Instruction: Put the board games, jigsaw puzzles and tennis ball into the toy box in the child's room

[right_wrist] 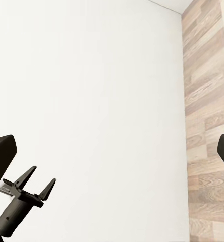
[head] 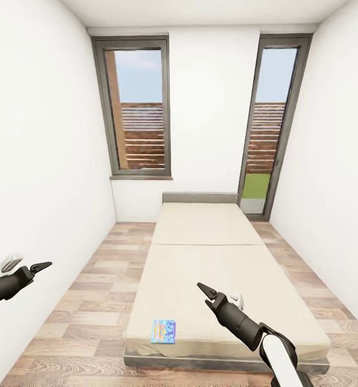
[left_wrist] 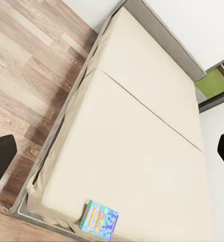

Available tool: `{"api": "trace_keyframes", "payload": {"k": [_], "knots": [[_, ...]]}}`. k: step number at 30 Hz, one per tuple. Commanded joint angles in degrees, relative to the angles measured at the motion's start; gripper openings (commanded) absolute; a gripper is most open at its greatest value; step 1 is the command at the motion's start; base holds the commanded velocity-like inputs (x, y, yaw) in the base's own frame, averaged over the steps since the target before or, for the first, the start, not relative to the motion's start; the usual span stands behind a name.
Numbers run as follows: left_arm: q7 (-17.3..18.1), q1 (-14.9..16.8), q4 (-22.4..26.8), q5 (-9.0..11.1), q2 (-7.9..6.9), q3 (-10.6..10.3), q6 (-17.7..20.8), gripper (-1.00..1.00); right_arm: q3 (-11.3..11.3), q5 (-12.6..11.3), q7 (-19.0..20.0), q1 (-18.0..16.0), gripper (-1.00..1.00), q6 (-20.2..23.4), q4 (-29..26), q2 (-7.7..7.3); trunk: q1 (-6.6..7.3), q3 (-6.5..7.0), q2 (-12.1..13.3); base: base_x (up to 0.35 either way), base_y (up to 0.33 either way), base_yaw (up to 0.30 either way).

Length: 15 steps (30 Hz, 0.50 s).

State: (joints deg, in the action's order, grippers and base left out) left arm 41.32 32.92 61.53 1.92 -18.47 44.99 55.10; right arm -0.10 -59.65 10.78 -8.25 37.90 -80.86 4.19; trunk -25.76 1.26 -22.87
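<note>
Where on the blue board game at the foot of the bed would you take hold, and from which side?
Probably from above: the board game lies flat on the bed near the foot edge, so I would close the fingers across its shorter width. Either open gripper looks able to reach it.

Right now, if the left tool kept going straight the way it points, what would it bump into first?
Probably the bed. The left wrist view looks along the left tool onto the beige mattress, with nothing between. The board game lies off that line, near the mattress's edge. Depth is hard to judge.
</note>
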Motion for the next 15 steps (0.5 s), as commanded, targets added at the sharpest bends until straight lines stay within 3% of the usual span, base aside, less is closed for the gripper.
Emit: {"api": "trace_keyframes", "payload": {"k": [1,15], "knots": [[0.1,0.0,0.0,0.2,0.01,0.1,0.4,1.00,-0.1,0.0,0.1,0.0,1.00,0.2,0.0,0.01,-0.02,-0.12,-0.1,0.000,0.000,0.000],[0.1,0.0,0.0,0.2,0.26,-0.1,0.4,1.00,-0.1,0.2,0.2,0.0,1.00,0.0,1.5,0.03,-2.87,-3.77,-5.3,0.000,0.000,0.000]]}}
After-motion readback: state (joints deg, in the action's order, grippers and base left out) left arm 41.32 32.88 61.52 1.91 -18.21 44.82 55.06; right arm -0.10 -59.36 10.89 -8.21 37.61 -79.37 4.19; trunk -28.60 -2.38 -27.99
